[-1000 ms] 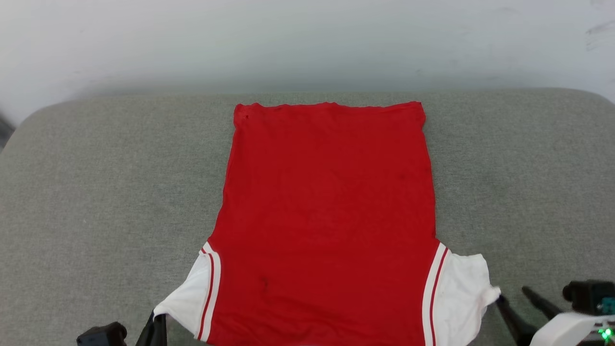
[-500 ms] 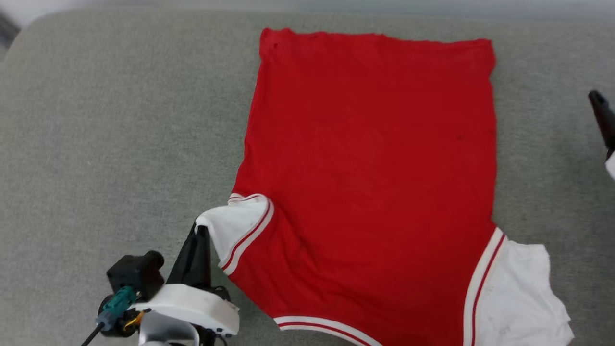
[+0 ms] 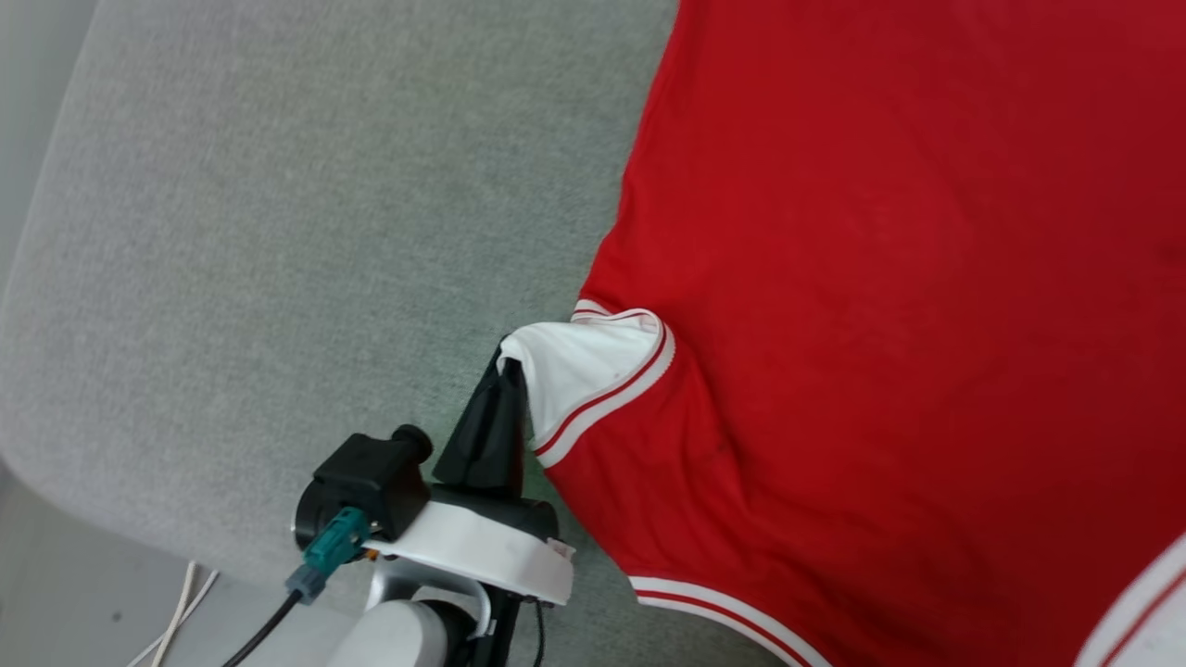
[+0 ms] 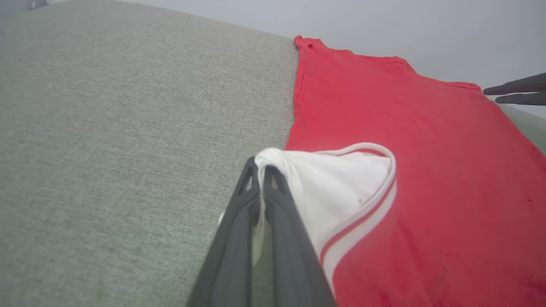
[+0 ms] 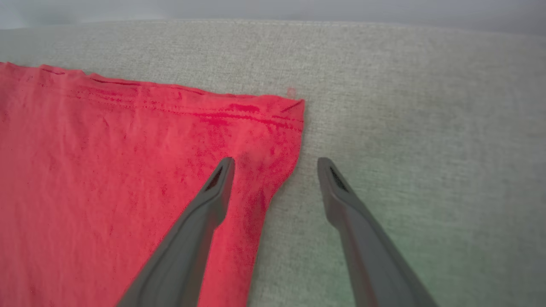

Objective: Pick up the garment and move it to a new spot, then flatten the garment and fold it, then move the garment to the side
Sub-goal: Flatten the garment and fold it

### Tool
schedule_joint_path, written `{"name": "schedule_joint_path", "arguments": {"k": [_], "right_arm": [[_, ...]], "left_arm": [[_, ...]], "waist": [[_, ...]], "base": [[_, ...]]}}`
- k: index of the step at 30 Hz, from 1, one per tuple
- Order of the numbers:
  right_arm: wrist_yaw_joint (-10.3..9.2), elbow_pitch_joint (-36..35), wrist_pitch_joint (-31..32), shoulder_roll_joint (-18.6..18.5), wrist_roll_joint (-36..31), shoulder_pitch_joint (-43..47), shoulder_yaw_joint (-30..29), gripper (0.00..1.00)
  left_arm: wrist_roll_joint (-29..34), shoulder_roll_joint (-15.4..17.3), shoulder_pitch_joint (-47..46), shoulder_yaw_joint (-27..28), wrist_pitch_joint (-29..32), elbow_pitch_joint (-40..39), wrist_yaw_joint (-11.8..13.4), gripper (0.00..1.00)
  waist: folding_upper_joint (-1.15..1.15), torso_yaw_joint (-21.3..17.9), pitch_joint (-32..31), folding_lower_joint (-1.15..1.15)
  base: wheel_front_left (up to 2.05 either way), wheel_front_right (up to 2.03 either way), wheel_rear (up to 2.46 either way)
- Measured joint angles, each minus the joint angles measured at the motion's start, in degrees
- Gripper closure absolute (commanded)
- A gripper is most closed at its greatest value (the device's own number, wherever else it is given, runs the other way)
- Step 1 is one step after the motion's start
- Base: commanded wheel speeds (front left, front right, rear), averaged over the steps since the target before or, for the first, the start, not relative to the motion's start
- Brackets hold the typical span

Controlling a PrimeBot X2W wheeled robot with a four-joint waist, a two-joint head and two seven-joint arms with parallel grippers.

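Grey woven upholstery covers the pad (image 3: 278, 204) across the left of the head view, with a strip of pale floor (image 3: 56, 593) and thin white cords (image 3: 176, 611) in the lower left corner. Toward lower centre, the left claw (image 3: 509, 369) is clenched on the cuff of the white sleeve (image 3: 588, 366). The sleeve sticks out to the left from the red body with its striped trim facing up. The garment (image 3: 880, 278) lies plain red side up on the pad across the right of the frame. In the right wrist view the right claw (image 5: 275, 164) stands released. Its left finger is over the red cloth near the hem corner and its right finger over bare upholstery; whether either touches down I cannot tell.
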Motion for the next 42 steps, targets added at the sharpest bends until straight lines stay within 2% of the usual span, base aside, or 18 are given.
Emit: {"name": "schedule_joint_path", "arguments": {"k": [8,9,10,17,21,26,31,36,39,42], "right_arm": [[0.01,3.38,10.03,-0.59,-2.99,-4.70,-3.63,0.00],[0.02,3.70,11.20,-0.60,-3.64,-5.05,-4.23,0.58],[0.03,3.86,11.90,-0.58,-4.24,-5.24,-4.76,1.00],[0.00,3.60,12.79,1.15,-8.77,-3.65,-5.99,1.00],[0.00,0.85,13.86,1.26,-10.26,-0.72,-3.01,1.00],[0.01,-6.88,14.05,-1.37,-7.97,4.05,1.90,1.00],[0.01,-16.85,13.72,-5.12,-3.78,15.19,3.80,1.00],[0.01,-26.44,14.47,-7.40,-1.37,32.39,2.53,1.00],[0.01,-30.37,15.01,-6.44,-0.26,44.35,1.04,1.00],[0.01,-32.82,15.22,-2.94,0.73,55.79,-1.63,1.00]], "left_arm": [[-0.41,-2.01,-1.19,-1.65,-1.76,3.13,-1.24,1.00],[-0.48,-2.11,-1.31,-1.74,-1.85,3.41,-1.36,1.00],[-0.62,-2.24,-1.41,-1.86,-2.00,3.71,-1.47,1.00],[-1.29,-2.01,-1.64,-1.62,-2.25,5.92,-1.62,1.00],[-2.22,-0.89,-0.11,-0.85,-1.70,7.24,-1.51,1.00],[-3.83,0.92,3.07,1.13,-0.89,8.55,-0.44,1.00],[-5.76,3.28,6.84,4.01,-0.12,8.92,1.15,1.00],[-7.73,5.54,11.29,6.98,0.35,8.64,2.47,1.00],[-8.65,6.81,13.93,8.04,0.90,8.64,3.07,1.00],[-9.42,7.36,15.50,8.69,1.59,8.27,3.59,1.00]], "waist": [[0.00,4.91,4.71,-0.02],[0.00,5.21,4.88,-0.03],[0.00,5.43,4.89,-0.03],[0.00,5.00,1.84,-0.02],[0.00,3.77,-1.89,-0.01],[0.00,0.94,-7.64,-0.01],[0.00,-3.51,-13.21,-0.02],[0.00,-9.20,-17.66,-0.02],[0.00,-12.52,-20.20,-0.02],[0.00,-15.50,-22.60,-0.02]], "base": [[0.00,0.00,0.00],[0.00,0.00,0.00],[0.00,0.00,0.00],[0.00,0.00,0.00],[0.00,0.00,0.00],[0.00,0.00,0.00],[0.00,0.00,0.00],[0.00,0.00,0.00],[0.00,0.00,0.00],[0.00,0.00,0.00]]}}
